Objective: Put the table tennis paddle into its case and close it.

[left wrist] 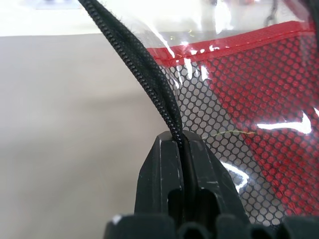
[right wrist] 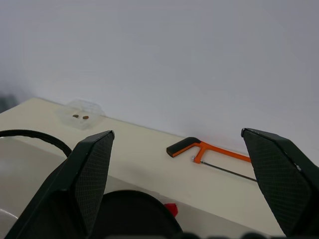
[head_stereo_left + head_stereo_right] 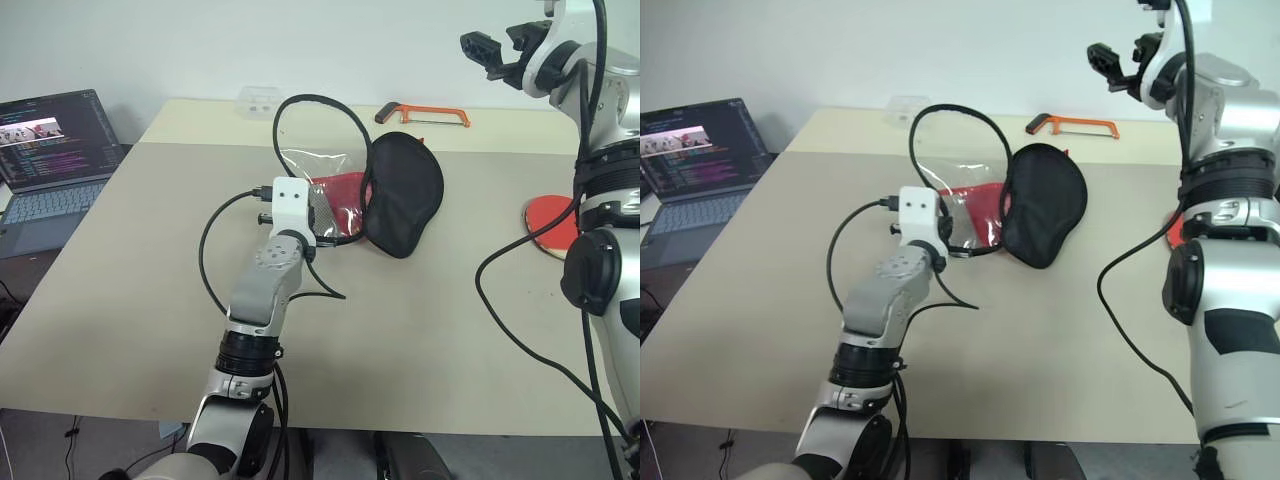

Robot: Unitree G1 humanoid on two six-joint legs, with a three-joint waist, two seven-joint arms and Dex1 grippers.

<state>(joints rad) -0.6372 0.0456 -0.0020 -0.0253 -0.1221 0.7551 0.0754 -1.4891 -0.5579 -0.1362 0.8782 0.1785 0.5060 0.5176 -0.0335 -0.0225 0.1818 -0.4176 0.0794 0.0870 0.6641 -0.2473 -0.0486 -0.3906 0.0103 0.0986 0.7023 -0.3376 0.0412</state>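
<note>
My left gripper (image 1: 182, 149) has its two fingers pressed together on the black zipper edge of the case (image 3: 400, 195) — in the left wrist view the zipper tape (image 1: 134, 64) runs straight down into the pinch, with red mesh and a clear plastic panel just behind it. From the head camera I see that zipper edge lifted into a tall loop above the table (image 3: 120, 300), while the black body of the case lies open and flat just beyond my left hand, its red panel (image 3: 340, 190) beside the black flap.

My right gripper (image 2: 179, 169) is raised high over the far right of the table, fingers spread wide apart and holding nothing. Between them, in the right wrist view, I can see an orange-handled hacksaw (image 2: 209, 152) and a small clear plastic box (image 2: 79, 114) lying along the back edge of the table.

The table tennis paddle (image 3: 550, 220) rests on the table's right side, well apart from the case — only part of its red face shows behind my right arm. A laptop (image 3: 50, 160) sits open off the table's left side.
</note>
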